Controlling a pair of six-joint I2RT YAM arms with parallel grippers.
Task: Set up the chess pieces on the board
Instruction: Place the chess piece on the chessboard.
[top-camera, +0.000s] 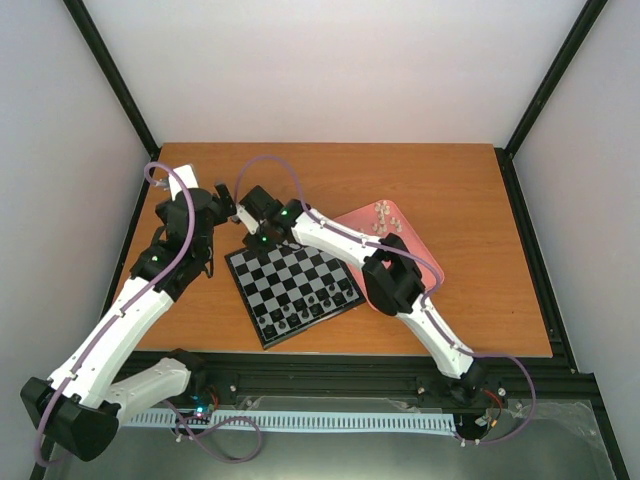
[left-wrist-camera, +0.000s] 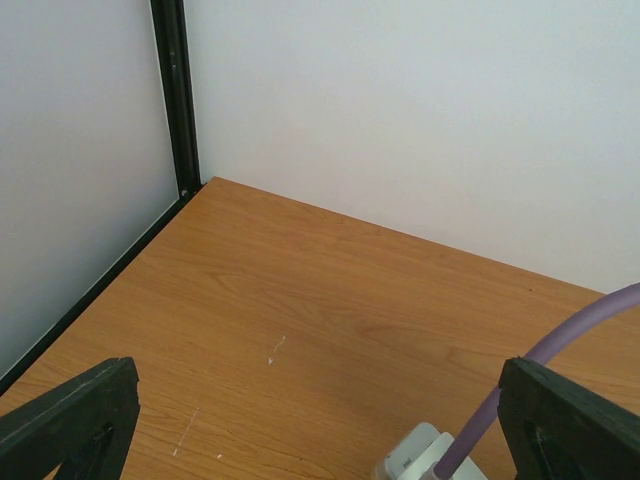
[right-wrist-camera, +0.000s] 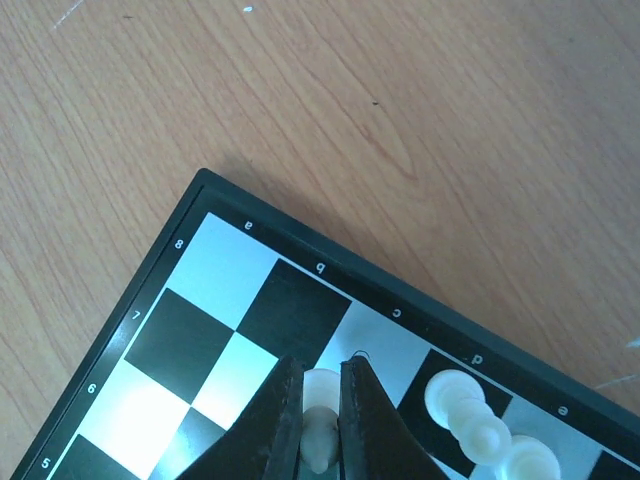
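The board (right-wrist-camera: 300, 242) lies under my right gripper (right-wrist-camera: 322, 378), whose corner marked a and 8 shows at the upper left. That gripper is shut on a small white chess piece (right-wrist-camera: 320, 425), held upright just above the square by the letter c. Two more white pieces (right-wrist-camera: 457, 396) stand on the squares to its right along the same edge. From above, the right gripper (top-camera: 254, 246) hangs over the board's (top-camera: 262, 338) far left corner. My left gripper (left-wrist-camera: 318, 400) is open over bare table, left of the board, with nothing between its fingers (left-wrist-camera: 70, 420).
A pink tray (top-camera: 400, 232) with several white pieces (top-camera: 383, 215) sits behind the board on the right. Dark pieces (top-camera: 312, 303) stand along the board's near edge. The right arm's white link and purple cable (left-wrist-camera: 470, 440) cross the left wrist view.
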